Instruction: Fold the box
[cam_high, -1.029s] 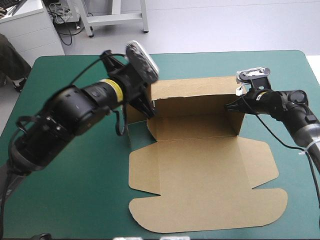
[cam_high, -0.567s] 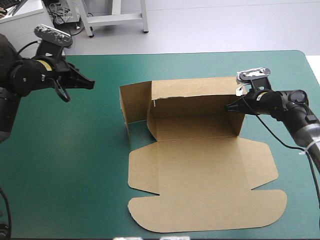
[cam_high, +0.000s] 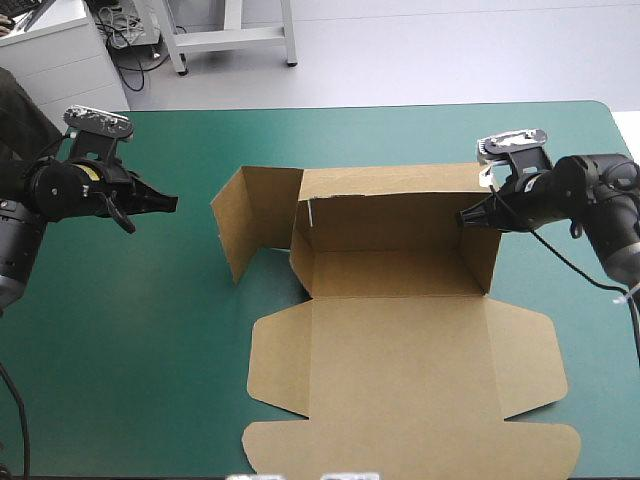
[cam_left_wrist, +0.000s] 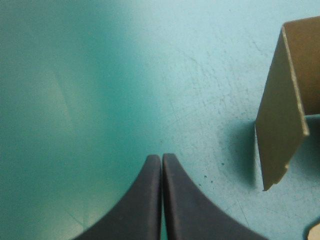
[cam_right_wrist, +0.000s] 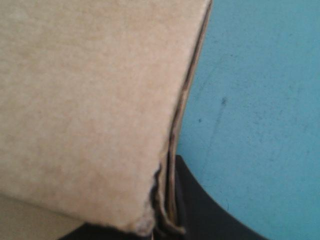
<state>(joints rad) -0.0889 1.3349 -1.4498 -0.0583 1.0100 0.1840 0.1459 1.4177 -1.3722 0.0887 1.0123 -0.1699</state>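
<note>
One brown box (cam_high: 400, 350) sits mid-counter (cam_high: 130, 350), its lid panel flat toward 6 o'clock and its walls raised behind. At the box's 9 o'clock, well apart, the left end effector (cam_high: 172, 203) hangs closed on nothing. At 2 o'clock, the right end effector (cam_high: 465, 216) clamps the box's right wall.

On my screens I count one brown box (cam_high: 400, 350) of cut board, a single sheet. I count two grippers, each with two broad black fingers (cam_left_wrist: 185, 205) shaped like curved fins: one left gripper (cam_high: 172, 203) and one right gripper (cam_high: 463, 216) — four fingers between them. I count one table (cam_high: 130, 360) with one teal-green cover.
</note>
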